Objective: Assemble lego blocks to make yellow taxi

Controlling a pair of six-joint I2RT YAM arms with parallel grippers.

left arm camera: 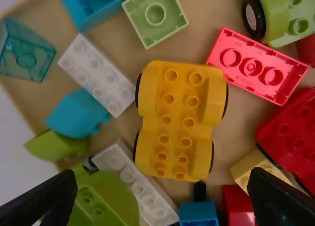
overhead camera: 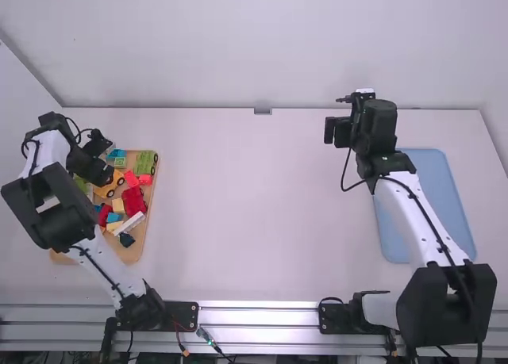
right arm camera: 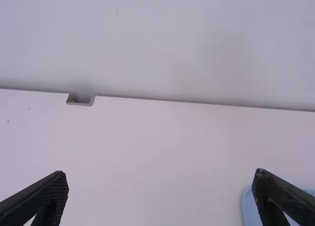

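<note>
Left gripper (left arm camera: 162,179), right gripper (right arm camera: 160,175): fingers spread. Yellow wheeled plastic base (left arm camera: 179,120) sits nearer tan wooden tray's (left arm camera: 238,130) far edge; I'd square up first, then pinch its sides evenly.

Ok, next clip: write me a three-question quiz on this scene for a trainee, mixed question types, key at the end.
1. True or false: the left gripper is fully shut.
2. Fill in the colour: the right arm passes over part of a ____ tray.
3. Which base best suits the taxi in the task?
a) green wheeled base
b) yellow wheeled base
c) red wheeled base

Key: 1 false, it is open; 2 blue; 3 b, going by its colour.
</note>
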